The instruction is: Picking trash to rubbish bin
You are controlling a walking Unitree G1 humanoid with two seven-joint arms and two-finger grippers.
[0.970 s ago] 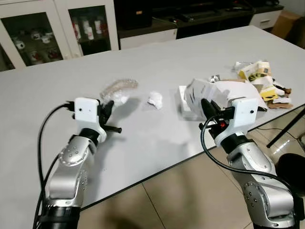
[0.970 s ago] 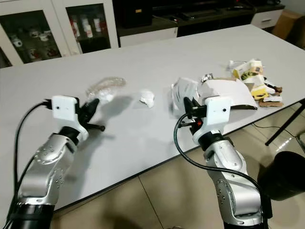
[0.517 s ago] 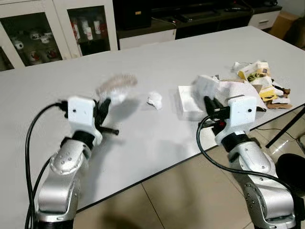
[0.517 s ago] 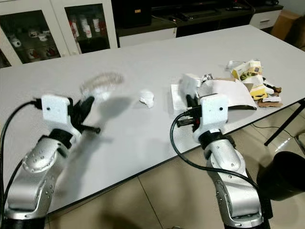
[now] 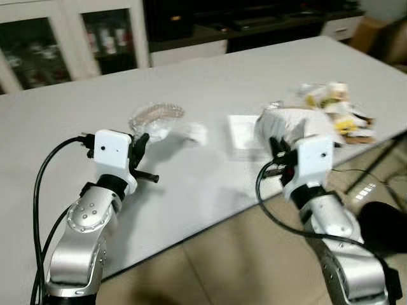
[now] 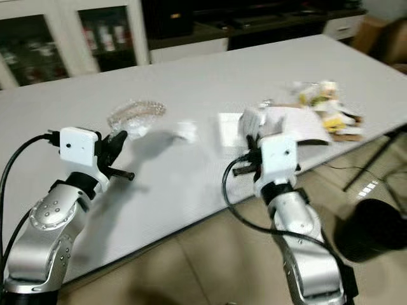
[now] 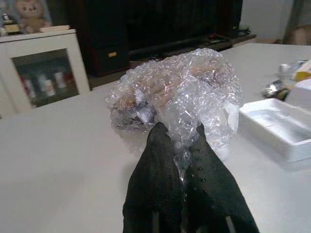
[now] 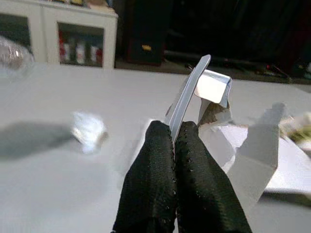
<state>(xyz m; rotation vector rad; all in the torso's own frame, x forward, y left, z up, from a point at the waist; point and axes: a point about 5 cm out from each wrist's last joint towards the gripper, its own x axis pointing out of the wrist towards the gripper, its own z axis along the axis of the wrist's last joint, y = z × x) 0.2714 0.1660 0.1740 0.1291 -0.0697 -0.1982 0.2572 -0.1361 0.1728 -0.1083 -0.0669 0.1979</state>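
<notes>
glossy bubble wrap (image 7: 180, 92), matt table (image 5: 191, 190)

A grey table (image 5: 210, 184) stands before a glass-fronted white cabinet (image 5: 38, 44) on tiled floor (image 5: 222, 260).

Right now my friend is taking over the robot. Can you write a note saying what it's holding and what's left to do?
Left gripper: shut on the bubble wrap, held above the table.
Right gripper: shut on a white carton at the table's near edge.
On the table: crumpled tissue, white tray, wrapper pile.
Black bin stands on the floor to the robot's right.
Nothing visibly binned yet; drop both, then fetch the rest.
</notes>
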